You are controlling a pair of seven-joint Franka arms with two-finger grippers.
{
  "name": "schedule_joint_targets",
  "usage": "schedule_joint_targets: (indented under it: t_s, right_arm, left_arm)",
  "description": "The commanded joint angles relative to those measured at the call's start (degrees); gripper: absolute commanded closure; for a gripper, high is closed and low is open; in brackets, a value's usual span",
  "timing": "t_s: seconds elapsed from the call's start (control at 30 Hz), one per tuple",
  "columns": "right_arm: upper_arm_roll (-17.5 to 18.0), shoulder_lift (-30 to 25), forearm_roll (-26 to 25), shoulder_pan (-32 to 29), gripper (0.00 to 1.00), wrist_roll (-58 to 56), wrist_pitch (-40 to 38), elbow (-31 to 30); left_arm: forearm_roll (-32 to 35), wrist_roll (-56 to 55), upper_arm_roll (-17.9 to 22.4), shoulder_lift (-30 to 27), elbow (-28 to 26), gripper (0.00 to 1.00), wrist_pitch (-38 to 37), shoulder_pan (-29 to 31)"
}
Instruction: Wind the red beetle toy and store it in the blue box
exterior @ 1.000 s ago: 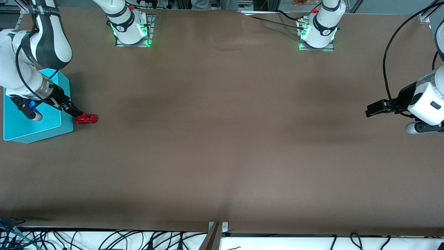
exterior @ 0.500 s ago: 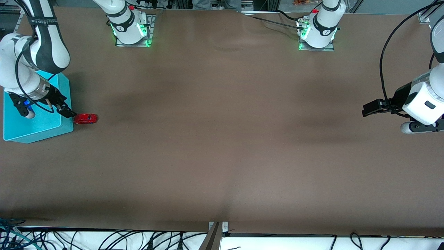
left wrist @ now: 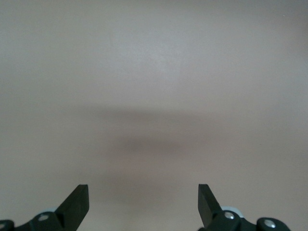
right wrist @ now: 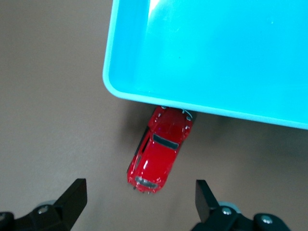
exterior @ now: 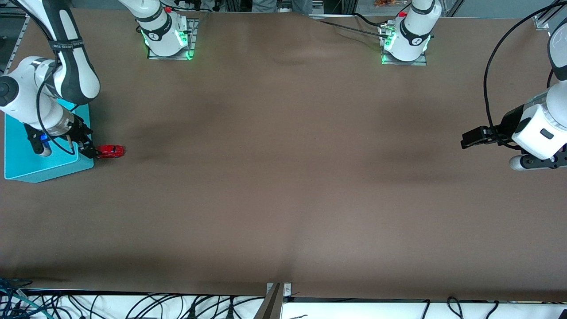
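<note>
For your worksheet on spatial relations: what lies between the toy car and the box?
Nothing: in the right wrist view the car sits right against the box.

Right arm is covering much of the light blue rectangular box (exterior: 26,168); box rim is hiding one end of the tiny glossy red beetle car (right wrist: 161,154).

Brown table covering (exterior: 283,177), laid flat with slight creases; black cables (exterior: 133,305) bundled along the edge nearest the front camera.
</note>
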Motion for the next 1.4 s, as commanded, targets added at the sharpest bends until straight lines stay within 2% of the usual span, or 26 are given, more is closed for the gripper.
schedule_joint_targets:
  t_s: [0.0,0.83,0.9,1.03,1.2,1.27,1.37]
  right_arm:
    - [0.1,3.0,-0.9,0.0,0.0,2.3,3.5,0.3]
    - [0.0,7.9,-0.7,0.0,0.0,4.4,7.6,0.4]
    - [0.0,8.0,-0.6,0.0,0.09,5.0,7.7,0.4]
    - [0.0,8.5,-0.8,0.0,0.34,9.0,7.7,1.0]
    - [0.0,8.8,-0.9,0.0,0.46,10.6,7.9,1.3]
    - [0.1,8.8,-0.9,0.0,0.55,10.7,7.9,1.3]
    - [0.1,8.8,-0.8,0.0,0.76,10.7,7.9,1.3]
  left_arm:
    - [-0.9,1.0,0.2,0.7,1.6,0.0,-1.2,0.0]
    - [-0.9,1.0,0.2,0.8,1.7,0.0,-1.2,-0.1]
    - [-0.9,1.0,0.2,0.8,1.7,0.0,-1.2,-0.1]
    - [-0.9,1.1,0.2,0.8,1.7,0.0,-1.1,-0.1]
    - [-0.9,1.1,0.2,0.8,1.7,0.0,-1.1,0.0]
    - [-0.9,1.1,0.2,0.8,1.7,0.0,-1.2,0.0]
    - [-0.9,1.1,0.2,0.8,1.7,0.0,-1.1,0.0]
